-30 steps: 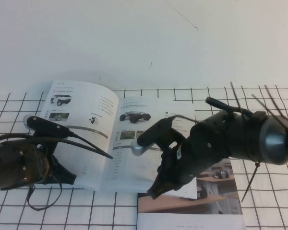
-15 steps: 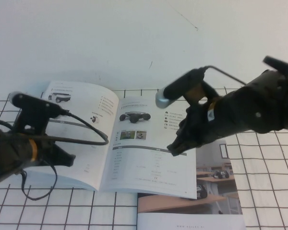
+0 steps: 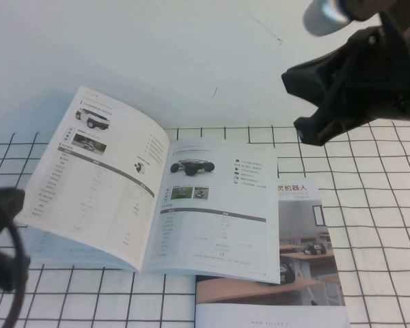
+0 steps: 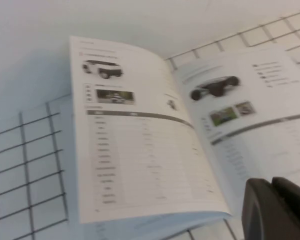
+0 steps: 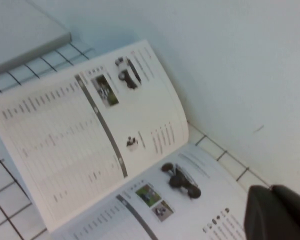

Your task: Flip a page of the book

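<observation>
The book (image 3: 157,205) lies open on the checked table (image 3: 383,225), its lower right corner overlapping a booklet (image 3: 294,273) with a room photo. Half a second ago the right gripper (image 3: 314,102) hung low over the right-hand page (image 3: 219,208); now it is lifted well clear, up by the far right edge, holding nothing, though I cannot tell how its jaws stand. The left gripper (image 3: 0,253) has likewise pulled back to the near left corner, also free of the paper, jaw state unclear. The left leaf (image 3: 96,184) now stands steeper. Both arms withdrawing suggests the page turn is finished.
</observation>
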`<state>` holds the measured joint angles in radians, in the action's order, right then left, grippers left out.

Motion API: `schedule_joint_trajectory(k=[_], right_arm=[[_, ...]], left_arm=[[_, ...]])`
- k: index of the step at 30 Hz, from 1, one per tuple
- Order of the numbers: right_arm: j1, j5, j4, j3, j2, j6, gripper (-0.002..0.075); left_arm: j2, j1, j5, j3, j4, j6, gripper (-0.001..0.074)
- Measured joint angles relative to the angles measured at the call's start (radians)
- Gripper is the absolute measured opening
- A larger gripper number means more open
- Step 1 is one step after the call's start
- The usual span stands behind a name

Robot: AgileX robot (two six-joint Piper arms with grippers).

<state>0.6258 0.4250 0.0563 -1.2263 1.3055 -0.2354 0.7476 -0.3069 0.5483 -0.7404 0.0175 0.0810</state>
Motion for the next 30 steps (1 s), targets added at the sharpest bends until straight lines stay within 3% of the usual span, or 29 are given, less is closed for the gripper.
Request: schedule_joint_trajectory(k=[4, 10, 17, 24, 30], right_arm=[[0.000, -0.006, 0.140, 0.000, -0.076, -0.157, 0.0001], [0.000, 0.030, 0.355, 0.000, -0.155, -0.366, 0.0002], [0.000, 0.198, 0.393, 0.038, -0.228, -0.430, 0.0001], [0.000, 0.196, 0.393, 0.240, -0.394, -0.396, 0.0001], [0.000, 0.030, 0.393, 0.436, -0.595, -0.344, 0.0001]], left_arm=[[-0.143, 0.000, 0.181, 0.002, 0.207, 0.161, -0.0003], [-0.254, 0.000, 0.403, 0.002, 0.370, 0.207, -0.0003], [-0.442, 0.000, 0.544, 0.002, 0.445, 0.173, -0.0002], [-0.728, 0.000, 0.615, 0.004, 0.343, -0.081, -0.0002], [-0.772, 0.000, 0.679, 0.037, 0.198, -0.181, -0.0002]])
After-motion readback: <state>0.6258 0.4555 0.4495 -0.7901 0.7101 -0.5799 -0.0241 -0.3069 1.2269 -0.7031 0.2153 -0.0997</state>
